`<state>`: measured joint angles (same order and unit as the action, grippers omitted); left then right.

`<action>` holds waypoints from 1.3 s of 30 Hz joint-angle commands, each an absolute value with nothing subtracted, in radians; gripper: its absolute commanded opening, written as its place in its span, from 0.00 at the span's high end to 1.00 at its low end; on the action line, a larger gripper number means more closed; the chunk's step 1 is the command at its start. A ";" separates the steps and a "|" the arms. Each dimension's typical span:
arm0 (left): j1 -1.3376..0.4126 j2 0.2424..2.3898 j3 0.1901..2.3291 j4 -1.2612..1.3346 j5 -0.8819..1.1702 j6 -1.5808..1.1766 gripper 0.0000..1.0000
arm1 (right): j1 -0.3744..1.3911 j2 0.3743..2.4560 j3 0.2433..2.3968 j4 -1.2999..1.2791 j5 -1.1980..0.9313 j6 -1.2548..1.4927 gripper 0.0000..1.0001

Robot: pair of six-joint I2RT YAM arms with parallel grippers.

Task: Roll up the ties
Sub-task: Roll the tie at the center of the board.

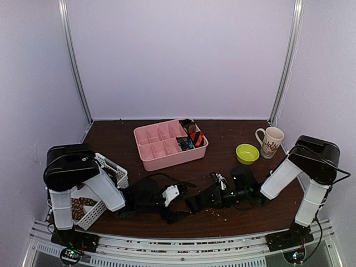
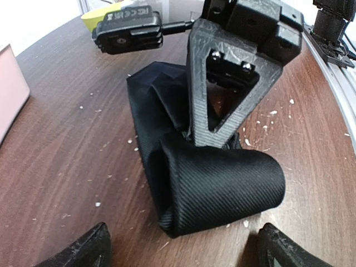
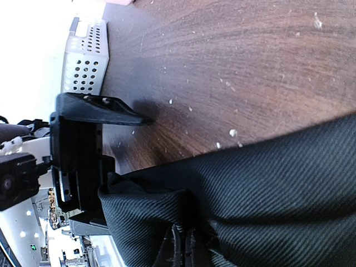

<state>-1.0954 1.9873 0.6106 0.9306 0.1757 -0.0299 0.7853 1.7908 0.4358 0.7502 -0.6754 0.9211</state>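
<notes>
A plain black tie (image 2: pixel 222 181) lies on the brown table, its near end curled into a loose roll. It also shows between the two arms in the top view (image 1: pixel 188 207) and fills the lower right wrist view (image 3: pixel 267 189). My left gripper (image 2: pixel 183 253) is open wide, its fingertips (image 2: pixel 78 250) on either side just short of the roll, holding nothing. My right gripper (image 2: pixel 210 136) stands on the tie behind the roll and is shut on bunched fabric (image 3: pixel 189 245). Rolled ties (image 1: pixel 190 136), dark and orange-striped, sit in a pink tray (image 1: pixel 158 147).
A white basket (image 1: pixel 108 169) at the left holds brown patterned ties (image 1: pixel 82 208). A green bowl (image 1: pixel 247 153) and a mug (image 1: pixel 271 142) stand at the back right. White crumbs dot the table (image 2: pixel 67 139).
</notes>
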 commanded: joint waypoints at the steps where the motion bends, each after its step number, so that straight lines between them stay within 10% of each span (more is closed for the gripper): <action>1: -1.101 2.048 0.644 1.102 0.175 -0.045 0.07 | 0.768 1.838 0.383 0.685 -0.625 0.921 1.00; 20: -1.216 2.127 0.705 1.192 -0.073 -0.133 0.06 | 0.774 1.840 0.393 0.671 -0.595 0.952 1.00; 32: -1.202 2.110 0.697 0.989 -0.130 -0.121 0.48 | 0.788 1.796 0.371 0.715 -0.606 0.987 1.00; 39: -1.140 2.003 0.683 0.739 0.021 -0.069 0.64 | 0.785 1.674 0.380 0.713 -0.660 0.984 0.64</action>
